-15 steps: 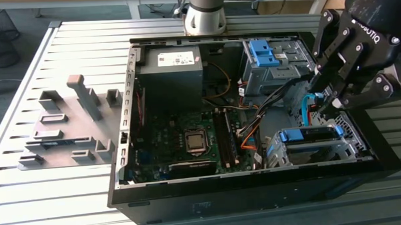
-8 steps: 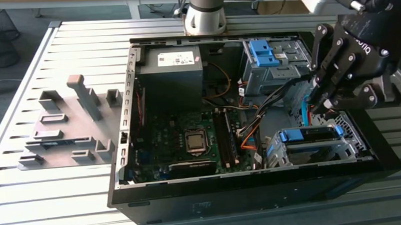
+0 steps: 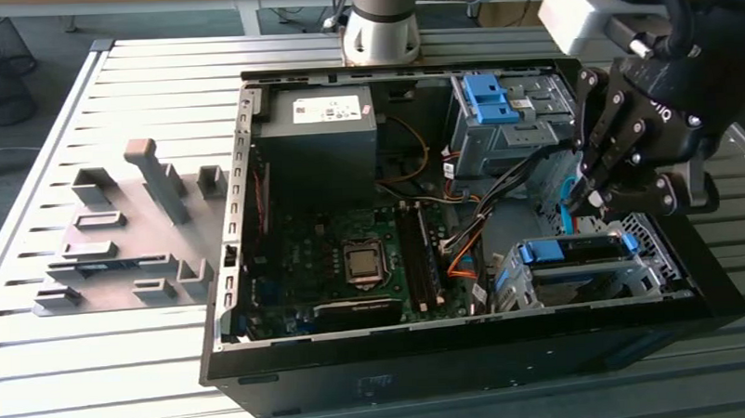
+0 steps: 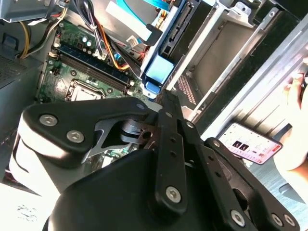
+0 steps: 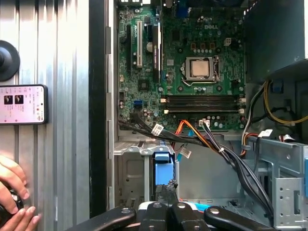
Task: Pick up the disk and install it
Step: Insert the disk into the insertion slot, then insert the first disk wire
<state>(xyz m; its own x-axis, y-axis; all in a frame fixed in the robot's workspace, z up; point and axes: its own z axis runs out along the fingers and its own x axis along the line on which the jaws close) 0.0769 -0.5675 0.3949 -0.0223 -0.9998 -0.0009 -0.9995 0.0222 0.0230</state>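
Exterior view: an open computer case [image 3: 476, 326] lies on a slatted metal worktop [image 3: 93, 367], with the green motherboard [image 3: 349, 256] in the middle of the frame and a grey power supply [image 3: 320, 127] above it. The black claw [image 3: 590, 201] hangs inside the case at the right of the frame. It sits between a drive cage with a blue bracket [image 3: 487, 98] above and another cage with a blue-fronted caddy [image 3: 573, 250] at the lower right. A grey fixture block [image 3: 125, 236] sits on the worktop at the left of the frame, well apart from the case.

In the second wrist view the disk [image 4: 127, 21] runs from the claw's tips towards the top of the frame. Its white-and-blue label faces the motherboard, and its blue rail end sits below the fingertips [image 4: 166, 113]. The fingers are drawn close together above that blue end, clear of it.

In the first wrist view the disk shows edge-on as a blue strip at the lower middle of the frame, standing in a metal bay beside a bundle of black and orange cables [image 5: 192, 137]. A phone [image 5: 21, 104] lies on the worktop outside the case, and a person's hand [image 5: 12, 197] rests near it in the lower left corner.
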